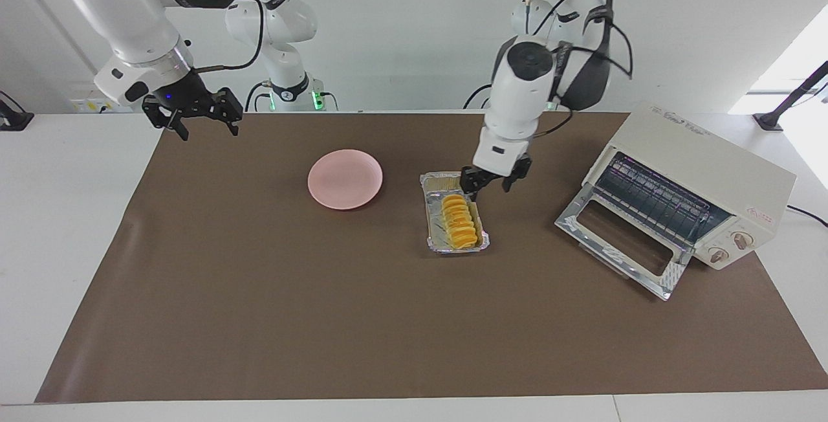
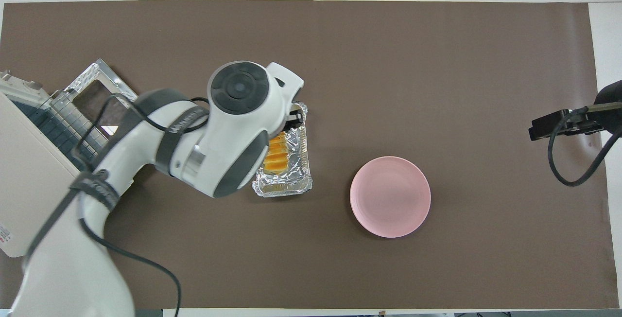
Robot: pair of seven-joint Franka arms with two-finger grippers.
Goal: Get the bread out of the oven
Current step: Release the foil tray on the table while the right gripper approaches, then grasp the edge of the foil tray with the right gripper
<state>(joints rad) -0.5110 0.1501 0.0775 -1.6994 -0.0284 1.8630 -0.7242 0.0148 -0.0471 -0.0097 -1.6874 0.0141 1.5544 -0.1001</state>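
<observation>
1. Facing view: the left hand [image 1: 495,182] hangs well above the worktop, near the robot-side end of the crinkled foil tray [image 1: 432,224]. Its fingers are spread, well above the tray's rim, with nothing pinched between them.
2. The bread [image 1: 458,219] lies in that tray lower than the hand, already out of the oven [image 1: 702,176], whose glass door is dropped open over a bare wire rack.
3. The right hand [image 1: 194,111] waits in the air above the corner of the brown worktop [image 1: 259,318] at its own arm's end, fingers apart and empty; the pink plate [image 1: 345,178] sits between the two hands.
4. Overhead view: the left arm covers its hand, so contact is hard to judge; probably none.
5. The loaf [image 2: 276,155] looks light, soft and ridged, likely crushable. A gentle pinch across its narrow width, mid-length, seems best; the thin foil [image 2: 296,171] would buckle easily.
</observation>
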